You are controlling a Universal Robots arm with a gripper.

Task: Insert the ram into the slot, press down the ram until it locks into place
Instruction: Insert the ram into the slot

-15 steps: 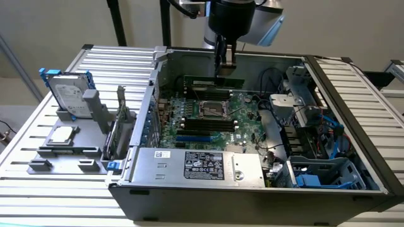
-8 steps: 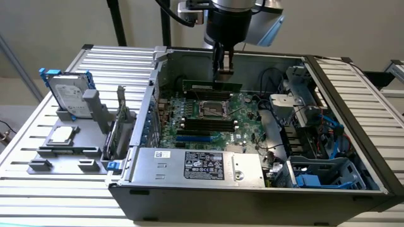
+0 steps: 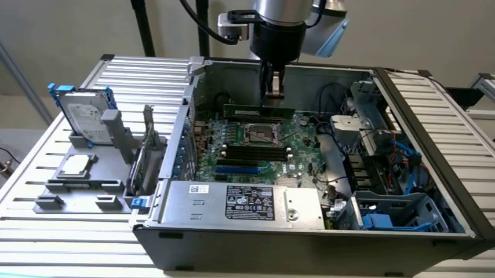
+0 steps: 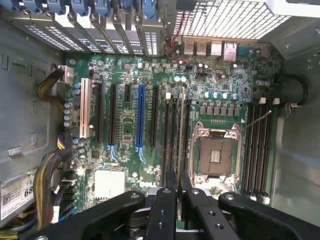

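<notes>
My gripper [image 3: 272,95] hangs inside the open computer case, shut on the ram [image 3: 251,108], a thin green stick held level above the motherboard on the far side of the processor socket [image 3: 260,134]. In the wrist view the black fingers [image 4: 165,210] close around the ram [image 4: 179,167], seen edge-on. It runs parallel to the black memory slots [image 4: 171,135] beside the socket [image 4: 215,155]. A second bank of slots [image 4: 257,145] lies on the socket's other side. Black slots [image 3: 255,152] also lie on the near side of the socket in the exterior view. The ram is above the board, not in a slot.
A grey power supply [image 3: 240,202] fills the case's near end, and drive cages with blue cables [image 3: 402,156] line the exterior view's right. A hard drive [image 3: 85,119] and an upright expansion card [image 3: 147,139] stand on a fixture outside the case. A blue slot [image 4: 141,115] sits among the expansion slots.
</notes>
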